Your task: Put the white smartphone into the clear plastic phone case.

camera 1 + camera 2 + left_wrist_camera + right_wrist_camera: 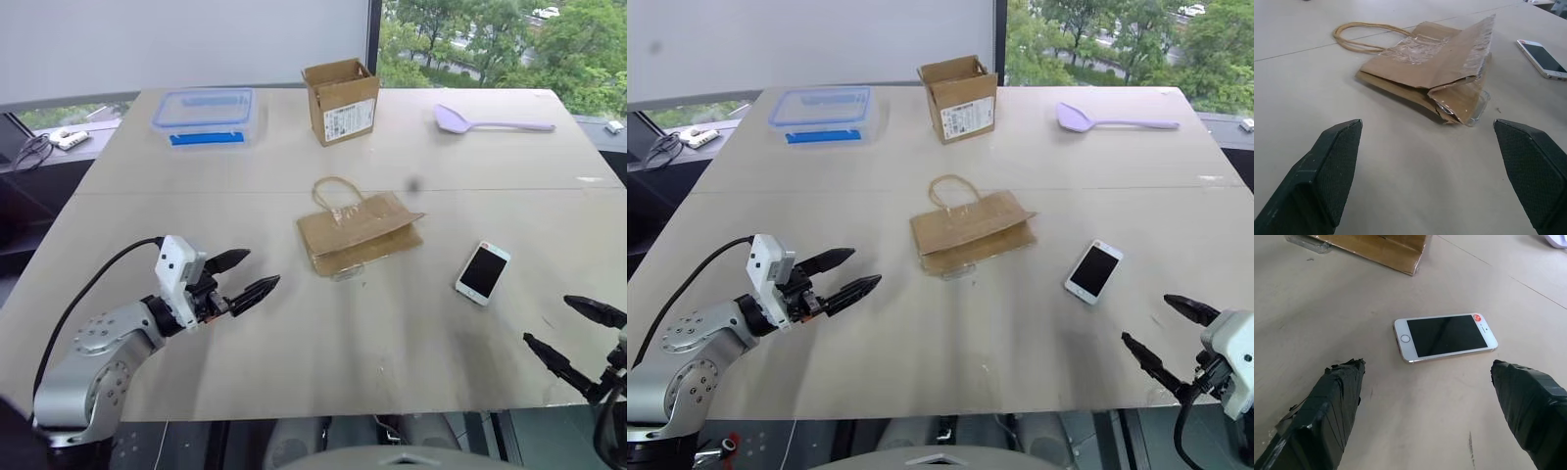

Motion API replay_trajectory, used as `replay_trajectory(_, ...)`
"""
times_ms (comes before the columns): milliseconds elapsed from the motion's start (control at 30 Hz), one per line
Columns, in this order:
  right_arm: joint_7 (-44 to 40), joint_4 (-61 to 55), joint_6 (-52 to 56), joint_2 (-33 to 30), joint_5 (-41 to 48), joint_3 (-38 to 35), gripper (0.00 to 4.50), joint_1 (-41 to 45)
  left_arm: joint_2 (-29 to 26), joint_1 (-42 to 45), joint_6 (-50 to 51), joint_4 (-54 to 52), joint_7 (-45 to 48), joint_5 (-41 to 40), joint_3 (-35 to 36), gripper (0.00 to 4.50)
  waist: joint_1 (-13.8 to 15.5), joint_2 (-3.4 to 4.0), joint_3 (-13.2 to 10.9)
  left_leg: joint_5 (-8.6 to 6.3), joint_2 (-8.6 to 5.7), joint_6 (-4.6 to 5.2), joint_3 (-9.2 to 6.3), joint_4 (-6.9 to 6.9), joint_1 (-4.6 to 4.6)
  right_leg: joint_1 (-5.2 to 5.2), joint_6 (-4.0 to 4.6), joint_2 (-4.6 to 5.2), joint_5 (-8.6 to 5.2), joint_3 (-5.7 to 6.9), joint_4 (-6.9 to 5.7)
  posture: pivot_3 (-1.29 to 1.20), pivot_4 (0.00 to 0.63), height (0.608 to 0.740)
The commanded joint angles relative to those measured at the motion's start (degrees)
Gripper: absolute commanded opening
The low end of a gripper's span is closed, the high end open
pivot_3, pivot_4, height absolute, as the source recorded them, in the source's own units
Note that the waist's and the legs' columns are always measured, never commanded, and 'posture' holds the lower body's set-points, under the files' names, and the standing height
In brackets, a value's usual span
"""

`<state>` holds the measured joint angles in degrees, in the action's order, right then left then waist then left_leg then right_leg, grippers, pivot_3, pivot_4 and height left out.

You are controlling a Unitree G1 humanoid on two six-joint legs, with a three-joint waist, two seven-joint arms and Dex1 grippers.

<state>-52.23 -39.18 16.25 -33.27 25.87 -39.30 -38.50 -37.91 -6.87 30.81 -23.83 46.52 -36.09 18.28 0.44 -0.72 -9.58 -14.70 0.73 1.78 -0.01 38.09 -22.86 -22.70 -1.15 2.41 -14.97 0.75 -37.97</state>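
Note:
The white smartphone (483,273) lies screen up on the table's right half, ahead of my right gripper (549,320), which stands open and empty near the front edge; the right wrist view has the phone (1444,337) just beyond the spread fingers. The clear plastic phone case (1476,105) pokes out from the near end of a flattened brown paper bag (360,235) at the table's middle, with most of it hidden by the bag. My left gripper (257,272) is open and empty at the front left, pointing toward the bag and well short of it.
A clear blue-rimmed food container (204,113) sits at the back left, an open cardboard box (341,101) at the back centre and a lilac spoon (490,121) at the back right. The table's front edge (323,413) runs just below my right gripper.

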Motion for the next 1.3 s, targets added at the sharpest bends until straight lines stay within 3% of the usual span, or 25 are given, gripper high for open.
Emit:
replay_trajectory(33,-0.09,-1.54,-0.82,-0.49,3.43,-1.44,4.5,1.24,-1.01,3.53,-3.04,-0.35,0.84,1.81,-1.19,4.43,0.25,0.0,0.0,0.0,0.0,0.0,0.01,-0.01,-0.01,-0.01,0.0,0.0,0.0,0.0,0.01,0.0,0.15,0.74)
replay_trajectory(267,2.82,-10.54,2.9,-5.36,6.08,4.9,4.5,7.48,-4.19,15.82,-10.03,3.8,4.81,12.36,-13.59,4.43,0.78,0.04,-0.01,0.0,-0.07,0.02,0.0,0.06,-0.02,0.05,-0.01,-0.04,0.0,0.05,0.01,0.0,0.15,0.74)
replay_trajectory(533,7.08,-16.62,8.81,-10.53,10.43,9.65,4.5,14.66,-1.82,26.26,-21.58,16.57,9.52,23.73,-25.82,4.43,0.53,0.0,-0.03,-0.01,-0.08,0.05,0.06,0.06,-0.04,0.02,-0.25,-0.2,0.14,0.01,0.0,0.0,0.15,0.74)
replay_trajectory(567,7.53,-16.77,9.27,-10.98,10.46,10.05,4.5,15.42,-1.21,27.22,-23.1,18.2,9.82,24.69,-26.7,3.94,0.51,-0.01,-0.03,-0.01,-0.09,0.05,0.06,0.08,-0.05,0.03,-0.27,-0.3,0.14,0.01,0.0,0.0,0.15,0.74)
replay_trajectory(633,7.62,-16.92,9.64,-11.49,10.93,10.12,4.5,15.97,0.54,28.94,-23.59,20.67,9.04,25.46,-27.36,3.64,0.49,-0.02,-0.04,-0.01,-0.1,0.05,0.06,0.08,-0.06,0.03,-0.27,-0.31,0.15,0.0,0.01,0.0,0.15,0.74)
replay_trajectory(800,7.12,-16.76,8.07,-10.73,9.29,11.75,4.5,14.72,2.64,28.85,-27.92,24.01,8.39,27.2,-27.23,1.41,0.36,-0.06,-0.06,-0.02,-0.1,0.07,0.05,0.11,-0.1,0.02,-0.29,-0.37,0.15,0.0,0.01,0.0,0.15,0.74)
replay_trajectory(833,7.62,-16.83,7.88,-10.38,8.97,12.44,4.5,14.77,3.3,28.54,-27.91,23.98,7.34,26.87,-26.47,0.64,0.35,-0.06,-0.06,-0.02,-0.08,0.07,0.05,0.11,-0.1,0.02,-0.29,-0.33,0.15,-0.01,0.0,0.0,0.15,0.74)
replay_trajectory(900,8.16,-16.67,7.49,-9.91,8.83,13.86,4.5,15.56,4.51,27.78,-28.27,24.52,5.12,25.55,-23.98,0.03,0.36,-0.07,-0.06,-0.02,-0.07,0.07,0.05,0.11,-0.09,0.02,-0.29,-0.29,0.15,-0.01,0.0,0.0,0.15,0.74)
replay_trajectory(1100,7.83,-13.93,6.38,-9.96,7.8,19.66,4.5,20.52,3.85,26.78,-26.57,28.26,-4.79,22.8,-10.31,0.03,0.18,-0.11,-0.08,-0.02,0.04,0.07,0.02,0.17,-0.03,0.02,-0.3,-0.31,0.16,0.02,-0.07,0.0,0.15,0.74)
replay_trajectory(1200,6.19,-11.13,5.45,-10.12,7.75,22.78,4.5,23.71,-0.25,25.04,-26.93,31.68,-8.82,24.2,-3.29,0.03,0.21,-0.12,-0.08,-0.02,0.05,0.06,0.02,0.17,-0.02,0.02,-0.3,-0.32,0.16,0.03,-0.08,0.0,0.15,0.74)
replay_trajectory(1300,4.29,-8.12,3.35,-10.13,5.88,25.65,4.5,25.3,-3.2,22.27,-27.97,33.55,-9.06,25.8,-1.83,0.03,0.19,-0.16,-0.08,-0.02,0.04,0.06,0.06,0.16,-0.02,0.02,-0.29,-0.29,0.17,0.0,-0.04,0.0,0.15,0.74)
